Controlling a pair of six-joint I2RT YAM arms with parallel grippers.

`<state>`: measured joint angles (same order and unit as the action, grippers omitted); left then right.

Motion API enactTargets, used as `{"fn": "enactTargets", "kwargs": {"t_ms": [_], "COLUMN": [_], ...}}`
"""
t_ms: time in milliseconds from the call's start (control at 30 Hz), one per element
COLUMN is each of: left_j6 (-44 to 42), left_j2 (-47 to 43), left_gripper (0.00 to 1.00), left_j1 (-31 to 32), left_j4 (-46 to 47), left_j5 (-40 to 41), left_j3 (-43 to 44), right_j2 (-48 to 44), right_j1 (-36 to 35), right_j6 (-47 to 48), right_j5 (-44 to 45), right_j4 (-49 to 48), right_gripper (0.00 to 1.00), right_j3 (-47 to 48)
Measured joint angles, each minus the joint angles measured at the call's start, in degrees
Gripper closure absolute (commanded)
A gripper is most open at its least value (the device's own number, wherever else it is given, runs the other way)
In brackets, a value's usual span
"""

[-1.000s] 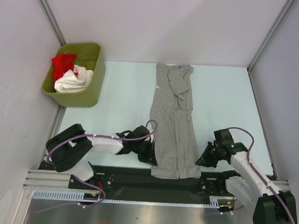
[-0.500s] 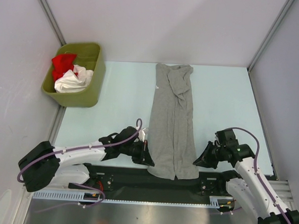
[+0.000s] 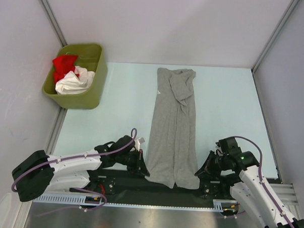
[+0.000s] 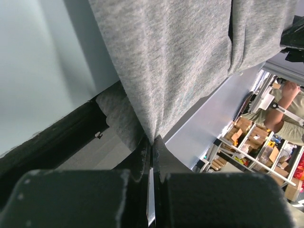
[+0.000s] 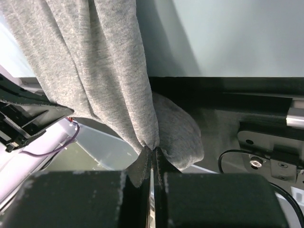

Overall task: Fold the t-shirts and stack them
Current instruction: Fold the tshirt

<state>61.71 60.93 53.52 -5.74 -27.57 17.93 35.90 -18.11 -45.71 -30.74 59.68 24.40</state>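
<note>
A heather-grey t-shirt point(image 3: 174, 130), folded into a long narrow strip, lies down the middle of the table, its near end hanging over the front edge. My left gripper point(image 3: 143, 169) is shut on the near left corner of that grey t-shirt point(image 4: 180, 61). On the other side, my right gripper point(image 3: 201, 171) is shut on the near right corner, and the cloth point(image 5: 95, 61) bunches where the jaws meet. A red t-shirt point(image 3: 64, 62) and a white t-shirt point(image 3: 73, 82) lie crumpled in the bin.
An olive-green bin point(image 3: 95, 81) stands at the back left of the table. Grey walls with metal posts close in the left, back and right sides. A black rail point(image 3: 123, 186) runs along the table's near edge between the arm bases.
Both grippers have shut on the near corners of the grey t-shirt and drawn it toward the front edge. The left arm has stretched out lower along the rail.
</note>
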Motion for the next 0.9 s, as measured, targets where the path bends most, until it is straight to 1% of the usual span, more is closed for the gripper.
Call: {"fn": "enactTargets", "kwargs": {"t_ms": [233, 367, 433, 667, 900], "left_j6": [0.22, -0.04, -0.37, -1.33, -5.22], "left_j2": [-2.4, -2.36, -1.25, 7.45, 24.09], "left_gripper": [1.0, 1.0, 1.0, 1.0, 1.0], "left_j1": [0.0, -1.22, -3.13, -12.7, -19.63], "left_j4": [-2.03, -3.8, -3.85, -3.15, -2.95], "left_j5": [0.24, 0.52, 0.52, 0.02, -2.8], "left_j3": [0.48, 4.42, 7.43, 17.59, 34.64], "right_j2": [0.74, 6.95, 10.29, 25.75, 43.71], "right_j1": [-0.26, -0.11, 0.44, 6.19, 11.02], "right_j6": [0.09, 0.7, 1.05, 4.5, 9.18], "right_j5": [-0.42, 0.04, 0.04, -0.07, -0.63], "right_j4": [-0.04, -1.64, -3.19, -10.01, -16.13], "right_gripper": [1.0, 1.0, 1.0, 1.0, 1.0], "right_j3": [1.29, 6.54, 9.11, 17.44, 30.84]}}
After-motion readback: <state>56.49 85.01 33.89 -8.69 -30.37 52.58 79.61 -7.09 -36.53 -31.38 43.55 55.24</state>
